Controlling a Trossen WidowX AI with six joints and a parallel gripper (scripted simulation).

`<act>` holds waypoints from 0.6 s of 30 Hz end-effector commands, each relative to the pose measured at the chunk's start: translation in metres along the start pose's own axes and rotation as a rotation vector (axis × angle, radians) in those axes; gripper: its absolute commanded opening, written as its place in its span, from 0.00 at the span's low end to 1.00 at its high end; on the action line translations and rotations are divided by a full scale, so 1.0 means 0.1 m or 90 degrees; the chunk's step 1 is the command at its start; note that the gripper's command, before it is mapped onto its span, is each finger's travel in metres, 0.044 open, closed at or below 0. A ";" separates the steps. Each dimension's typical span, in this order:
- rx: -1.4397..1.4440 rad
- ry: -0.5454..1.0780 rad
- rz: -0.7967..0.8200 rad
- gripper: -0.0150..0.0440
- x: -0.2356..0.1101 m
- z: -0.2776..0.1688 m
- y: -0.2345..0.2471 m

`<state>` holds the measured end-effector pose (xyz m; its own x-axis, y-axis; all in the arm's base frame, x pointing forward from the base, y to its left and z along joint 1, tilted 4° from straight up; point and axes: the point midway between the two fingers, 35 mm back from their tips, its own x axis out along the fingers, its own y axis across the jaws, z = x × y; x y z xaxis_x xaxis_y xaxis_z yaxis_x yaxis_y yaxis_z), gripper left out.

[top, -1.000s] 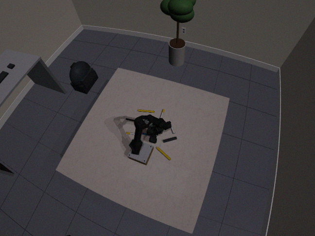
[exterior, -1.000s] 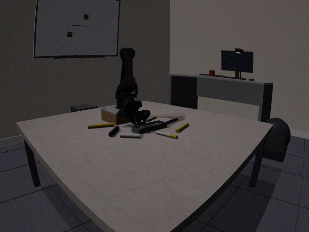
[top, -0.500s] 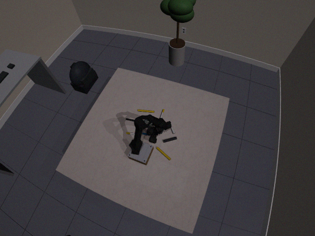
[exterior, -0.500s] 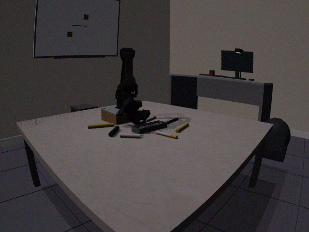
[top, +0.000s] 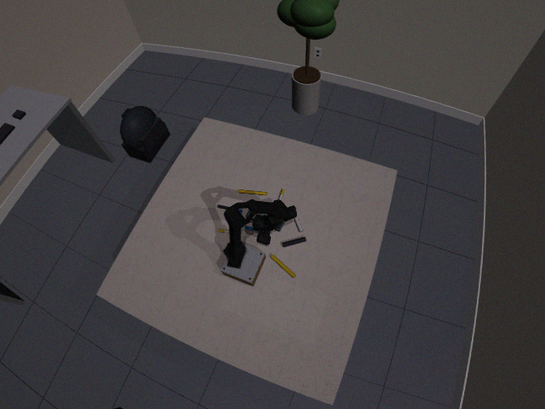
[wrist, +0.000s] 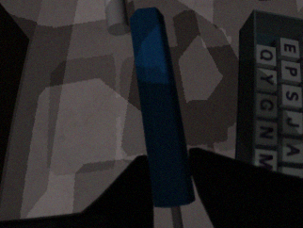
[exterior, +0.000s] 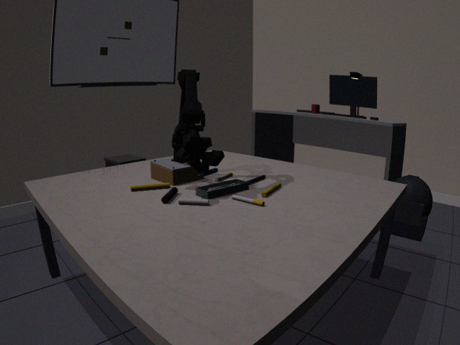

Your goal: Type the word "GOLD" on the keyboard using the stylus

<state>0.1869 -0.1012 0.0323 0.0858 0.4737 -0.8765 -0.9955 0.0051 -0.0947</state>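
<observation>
The end effector (wrist: 170,166) pinches the blue stylus (wrist: 160,108) near its lower end, one dark finger (wrist: 134,184) on each flat side. In the wrist view the stylus's long axis runs almost straight away from the end effector, leaning slightly left toward its far tip, and lies roughly parallel to the near edge of the keyboard (wrist: 273,89). The stylus stands just beside the keyboard, apart from it; whether it rests on the desk or is lifted off it cannot be told. Lettered keys, among them Q, Y, G, N and M, line the keyboard's nearest column.

A grey cylinder (wrist: 116,16) lies beyond the stylus's far tip. In the exterior view the keyboard (exterior: 221,188) is a dark tray-like slab in front of the arm (exterior: 189,122), whose wooden base block (exterior: 167,171) sits behind it. Around the keyboard lie a yellow marker (exterior: 150,187), a black cylinder (exterior: 169,194), a grey marker (exterior: 193,202), a white marker with a yellow cap (exterior: 248,200) and a second yellow marker (exterior: 271,189).

The desk (exterior: 237,260) is pale and square, on dark legs over a grey tiled floor (top: 79,360). Relative to the desk, a whiteboard (exterior: 111,40) hangs on the far wall, a side table with a monitor (exterior: 353,91) stands behind, and a potted plant (top: 306,83) occupies one wall.
</observation>
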 end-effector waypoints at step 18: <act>0.002 -0.001 0.000 0.25 0.34 0.63 -0.25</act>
<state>0.2108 -0.0444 0.0347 0.0868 0.4663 -0.8803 -0.9954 0.0045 -0.0957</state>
